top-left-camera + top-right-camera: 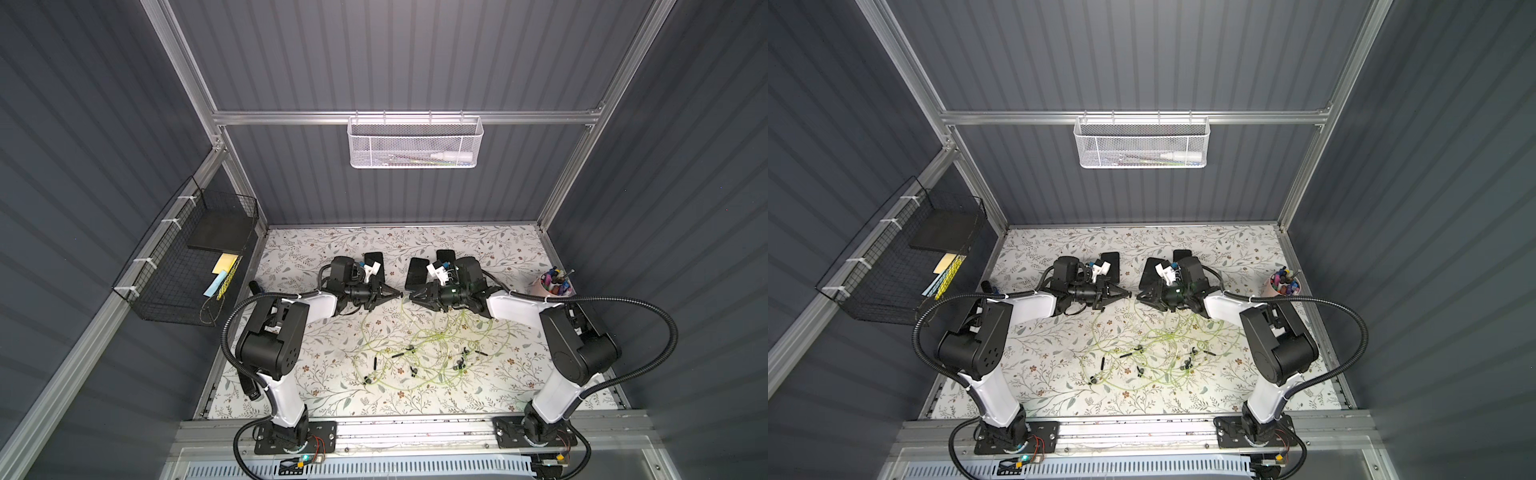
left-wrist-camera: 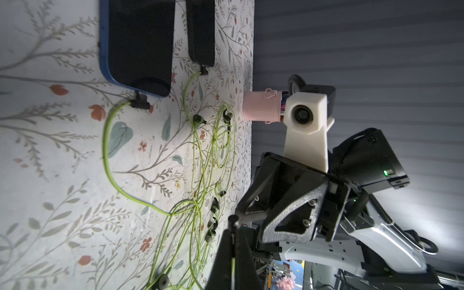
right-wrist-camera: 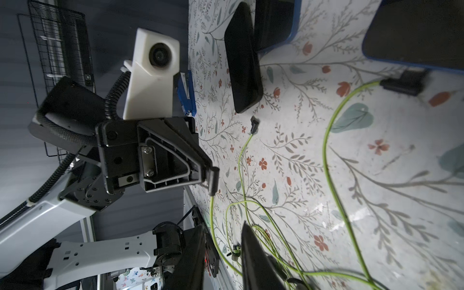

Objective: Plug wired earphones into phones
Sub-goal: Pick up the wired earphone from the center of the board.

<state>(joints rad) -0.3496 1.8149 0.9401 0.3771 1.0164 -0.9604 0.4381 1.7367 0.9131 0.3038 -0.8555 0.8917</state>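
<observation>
The wired earphones (image 1: 428, 345) (image 1: 1154, 353) lie as a tangle of yellow-green cables at mid-table. My left gripper (image 1: 398, 294) (image 2: 233, 226) is shut on a black plug (image 3: 213, 179) whose cable hangs down from it. Facing it tip to tip, my right gripper (image 1: 412, 297) (image 3: 223, 226) is open, and that hanging cable passes in front of its fingertips. Behind the grippers lie the phones: a blue-edged phone (image 2: 140, 45) with a plug (image 2: 140, 101) in it, a second phone (image 2: 200, 32) also plugged, and a black phone (image 3: 243, 57) with a loose plug (image 3: 254, 124) lying just short of it.
A pink cup of pens (image 1: 552, 284) stands at the table's right edge. A blue-and-black stick-shaped device (image 3: 185, 93) lies at the left edge. A black wire basket (image 1: 187, 266) hangs on the left wall and a white mesh basket (image 1: 415, 141) on the back wall.
</observation>
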